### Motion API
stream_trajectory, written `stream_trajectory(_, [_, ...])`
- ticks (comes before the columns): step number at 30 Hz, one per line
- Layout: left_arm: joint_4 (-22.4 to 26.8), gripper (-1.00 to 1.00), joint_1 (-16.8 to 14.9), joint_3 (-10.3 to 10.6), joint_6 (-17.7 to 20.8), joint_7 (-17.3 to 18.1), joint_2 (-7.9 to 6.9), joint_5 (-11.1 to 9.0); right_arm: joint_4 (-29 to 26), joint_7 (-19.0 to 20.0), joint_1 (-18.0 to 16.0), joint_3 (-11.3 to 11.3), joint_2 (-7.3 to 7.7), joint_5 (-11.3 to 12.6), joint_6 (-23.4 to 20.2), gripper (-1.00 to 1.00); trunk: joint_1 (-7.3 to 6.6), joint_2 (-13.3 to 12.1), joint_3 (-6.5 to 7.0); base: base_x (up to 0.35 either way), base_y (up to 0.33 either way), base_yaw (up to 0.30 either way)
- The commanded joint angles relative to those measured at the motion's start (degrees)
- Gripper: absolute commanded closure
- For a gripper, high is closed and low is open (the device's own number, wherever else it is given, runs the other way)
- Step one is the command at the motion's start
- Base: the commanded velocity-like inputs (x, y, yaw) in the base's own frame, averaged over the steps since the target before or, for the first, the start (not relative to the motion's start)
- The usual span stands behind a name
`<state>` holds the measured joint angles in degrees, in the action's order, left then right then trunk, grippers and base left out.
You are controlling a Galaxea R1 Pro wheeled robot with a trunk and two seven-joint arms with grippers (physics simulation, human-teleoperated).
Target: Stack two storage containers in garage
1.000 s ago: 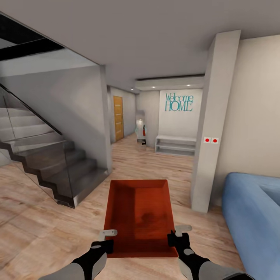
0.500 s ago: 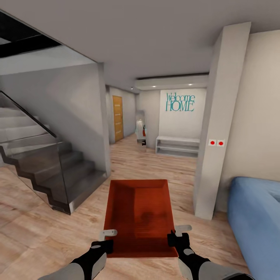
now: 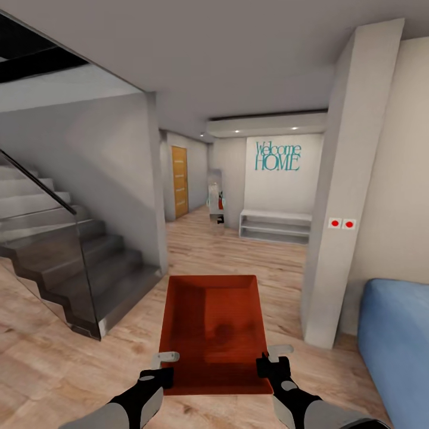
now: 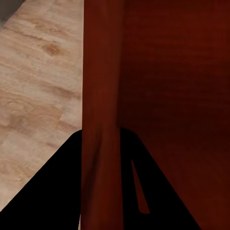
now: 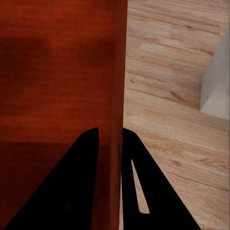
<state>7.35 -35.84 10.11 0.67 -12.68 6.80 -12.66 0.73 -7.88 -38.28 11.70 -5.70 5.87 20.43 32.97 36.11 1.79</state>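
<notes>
An orange-red rectangular open-top plastic bin [image 3: 214,333] is held level between both tools, its near side walls clamped by the left tool [image 3: 159,369] and right tool [image 3: 269,363].

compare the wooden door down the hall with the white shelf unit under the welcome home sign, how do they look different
The wooden door is tall, narrow and orange-brown, set upright in the hall's left wall. The white shelf unit is low, wide and white, standing on the floor against the far wall, with open tiers. The door is a closed flat panel; the shelf unit is open-fronted. Both lie ahead of the carried storage container.
</notes>
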Motion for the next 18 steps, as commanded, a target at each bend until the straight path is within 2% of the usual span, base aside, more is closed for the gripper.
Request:
stream_trajectory(1, [0.21,1.0,-0.02,-0.09,-1.63,-0.68,-0.03,0.63,0.23,-0.12,-0.03,-2.04,-0.01,1.51,0.31,1.0,0.05,0.03,-0.01,0.322,0.0,0.0])
stream_trajectory(18, [0.21,1.0,-0.02,-0.12,-1.63,-0.68,-0.03,0.63,0.23,-0.12,-0.02,-2.08,-0.01,1.51,0.31,1.0,0.05,0.03,-0.01,0.322,0.0,0.0])
